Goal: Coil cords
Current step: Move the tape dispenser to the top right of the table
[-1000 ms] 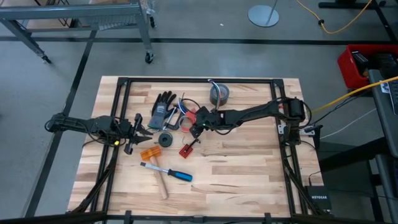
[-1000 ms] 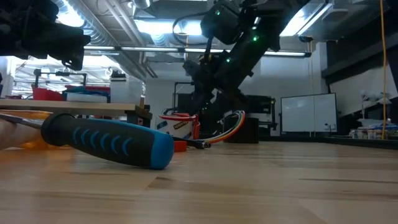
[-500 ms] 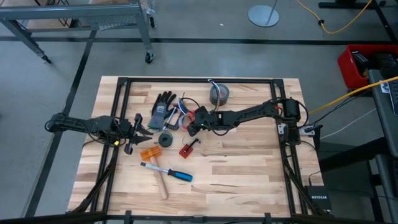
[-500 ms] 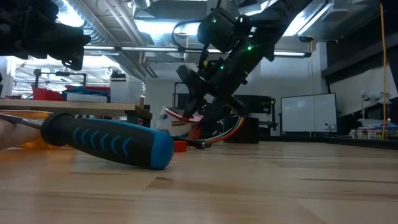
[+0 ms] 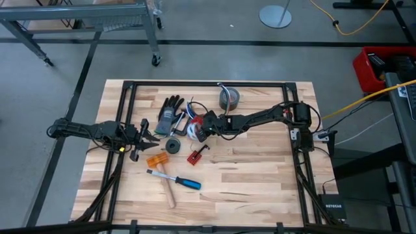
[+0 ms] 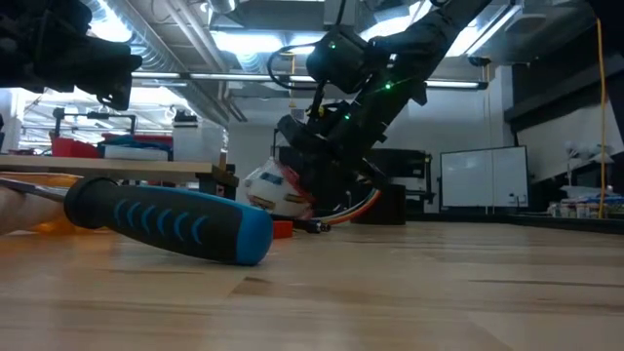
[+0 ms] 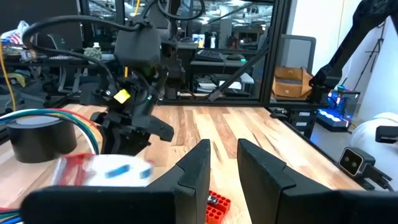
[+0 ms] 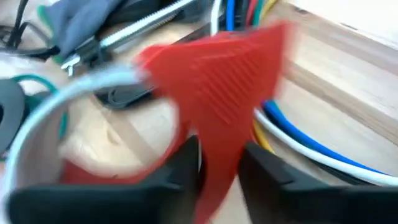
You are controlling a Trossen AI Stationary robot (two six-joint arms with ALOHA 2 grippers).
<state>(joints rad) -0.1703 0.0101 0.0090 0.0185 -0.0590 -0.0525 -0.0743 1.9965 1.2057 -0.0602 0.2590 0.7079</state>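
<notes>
The cords, a bundle of blue, white, yellow and green strands (image 8: pixel 298 140), lie on the table by the black glove (image 5: pixel 170 112); in the low view their orange and white loops (image 6: pixel 365 201) show behind my right arm. My right gripper (image 5: pixel 200 130) slants down just in front of them and is shut on a red-and-white tape ring (image 5: pixel 192 130), not on the cords. The ring stands tipped up in the low view (image 6: pixel 271 188). At the table's left, my left gripper (image 5: pixel 151 136) points level, its fingers (image 7: pixel 198 165) slightly apart with nothing between them. My right gripper pinches a red flap (image 8: pixel 224 93) of the tape ring between its two fingers, which slant down from the table's right side. The ring's pale rim (image 8: pixel 68 102) curves away beside the fingers. The ring is tipped up; whether its lower edge rests on the table, I cannot tell.
A grey tape roll (image 5: pixel 229 99) stands at the far side. A small dark roll (image 5: pixel 173 145), a red block (image 5: pixel 194 156), an orange piece (image 5: pixel 156 160), a blue-handled screwdriver (image 5: pixel 185 182) and a wooden handle (image 5: pixel 169 193) lie nearer. Bare wood spreads to the near right.
My right gripper has sunk a little toward the table's left and its fingers have closed on the ring's red flap. The tape ring, lying flat before, has tipped up, so that its white round face shows toward the near edge.
</notes>
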